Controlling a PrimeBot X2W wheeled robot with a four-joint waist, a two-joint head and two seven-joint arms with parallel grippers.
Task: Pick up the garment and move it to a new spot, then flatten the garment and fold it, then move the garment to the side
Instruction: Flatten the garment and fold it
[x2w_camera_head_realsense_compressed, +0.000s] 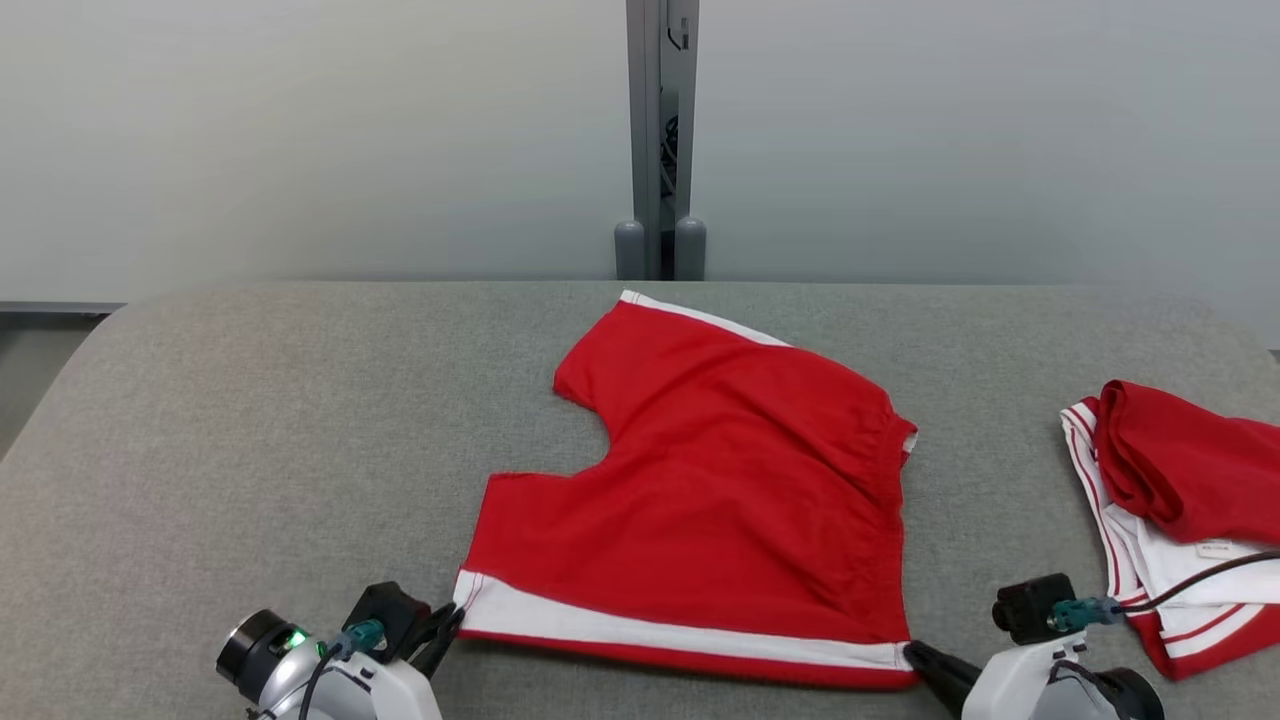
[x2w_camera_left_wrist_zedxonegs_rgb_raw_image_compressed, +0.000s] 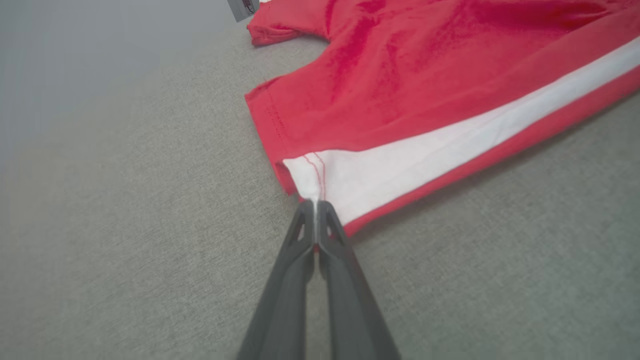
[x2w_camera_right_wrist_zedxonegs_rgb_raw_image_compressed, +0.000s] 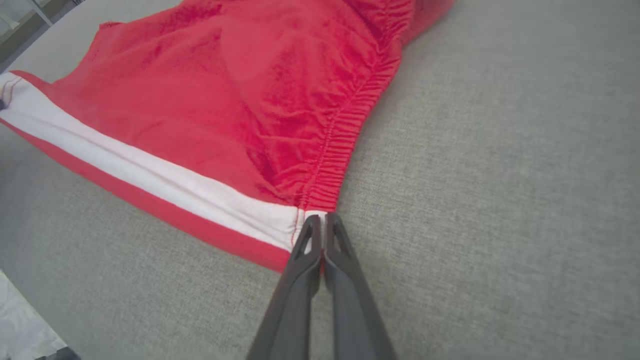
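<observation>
The garment is a pair of red shorts with a white side stripe, lying spread flat in the middle of the grey table. My left gripper is shut on the near left corner of the garment, pinching the white stripe at the leg hem. At the near right corner, by the elastic waistband, my right gripper is shut on the garment. In the wrist views the left gripper and right gripper each show fabric caught between closed tips.
A second red and white garment lies bunched at the table's right edge. The grey table curves off at the far left corner. A grey post stands behind the table's far edge.
</observation>
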